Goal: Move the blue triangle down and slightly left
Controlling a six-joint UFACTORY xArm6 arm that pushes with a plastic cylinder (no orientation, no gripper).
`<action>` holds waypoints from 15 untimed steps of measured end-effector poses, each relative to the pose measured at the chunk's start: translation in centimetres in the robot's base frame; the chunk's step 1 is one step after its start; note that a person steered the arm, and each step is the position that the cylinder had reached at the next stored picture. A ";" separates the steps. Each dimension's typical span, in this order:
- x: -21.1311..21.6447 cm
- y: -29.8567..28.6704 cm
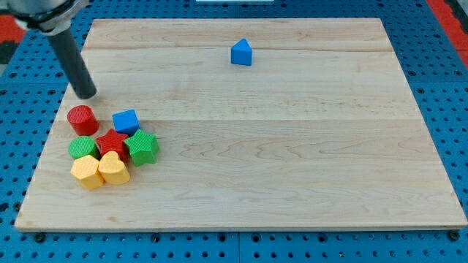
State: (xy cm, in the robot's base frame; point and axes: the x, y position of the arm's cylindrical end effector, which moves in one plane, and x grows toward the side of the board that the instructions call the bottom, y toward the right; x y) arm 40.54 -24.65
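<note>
The blue triangle (241,52) sits alone near the view's top, a little right of the middle of the wooden board (292,146). My tip (86,93) rests on the board at the view's left, far to the left of and lower than the blue triangle. It is just above the red cylinder (82,120) and apart from it.
A cluster lies at the view's lower left: a blue cube (126,121), a red star (112,143), a green block (82,148), a green star (142,147), a yellow hexagon (87,172) and a yellow heart (113,169). A blue pegboard surrounds the board.
</note>
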 end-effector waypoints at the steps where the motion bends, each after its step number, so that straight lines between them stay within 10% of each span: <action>1: 2.7 1.3; 3: 3.6 2.2; 6: -11.6 20.0; 9: -21.1 22.3; 11: -19.5 29.3; 15: -13.2 23.1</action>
State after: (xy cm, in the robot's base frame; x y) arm 27.37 -1.59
